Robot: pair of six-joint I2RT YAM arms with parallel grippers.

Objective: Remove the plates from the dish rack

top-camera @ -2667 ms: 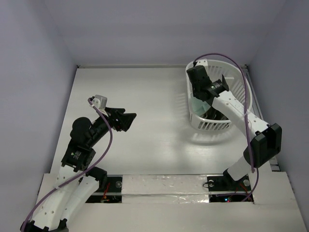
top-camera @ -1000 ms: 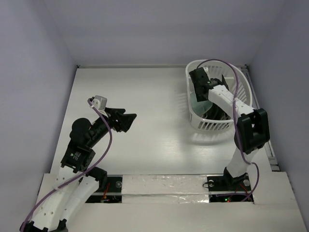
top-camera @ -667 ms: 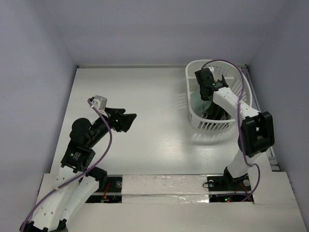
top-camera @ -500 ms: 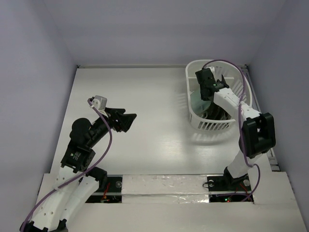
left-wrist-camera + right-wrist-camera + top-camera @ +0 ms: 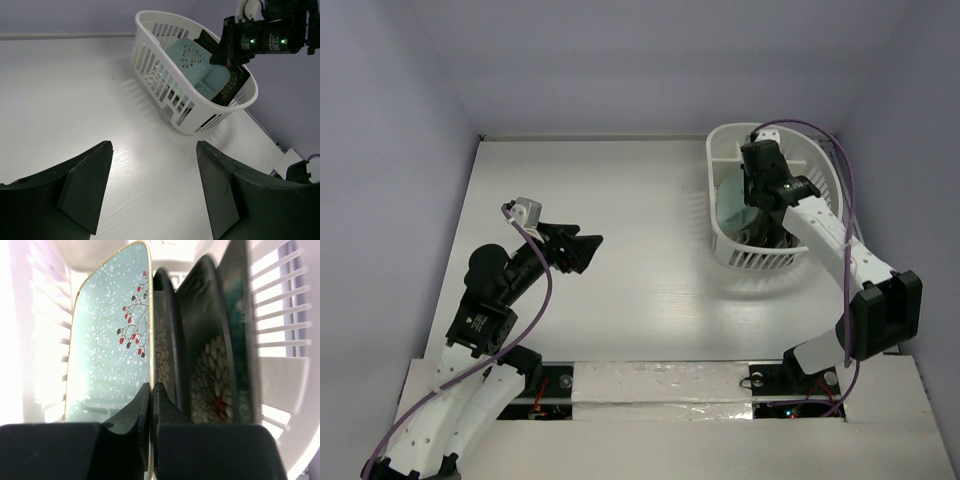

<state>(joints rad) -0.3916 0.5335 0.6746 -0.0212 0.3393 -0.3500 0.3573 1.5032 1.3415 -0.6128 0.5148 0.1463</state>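
Dish rack (image 5: pixel 757 262): white plastic oval basket with slotted sides, at the far-right corner of the worktop (image 5: pixel 640 200). All plates are inside it, on edge, packed side by side.

Right gripper (image 5: pixel 151 390) is down inside the rack with its fingers clenched on the rim of the mint plate (image 5: pixel 107 340). In the right wrist view the rim runs straight between the two fingertips, with almost no gap.

Mint plate: rounded-square, pale mint, white speckles, thin light rim, and a branch motif with red and dark berries. It is the leftmost of the stack in the wrist view, next to the rack wall (image 5: pixel 45 340).

To its right, touching or nearly touching:
- dark plate (image 5: pixel 165 340) with a fine white scale pattern
- flower plate (image 5: pixel 207 365), dark, with a big white bloom and a red spot low down
- teal plate (image 5: pixel 241 340) with a dark rim, only an edge-on sliver in view

Left gripper (image 5: pixel 153 145): released, jaws wide and holding nothing. It hangs over the left-middle of the worktop, well apart from the rack and facing it.
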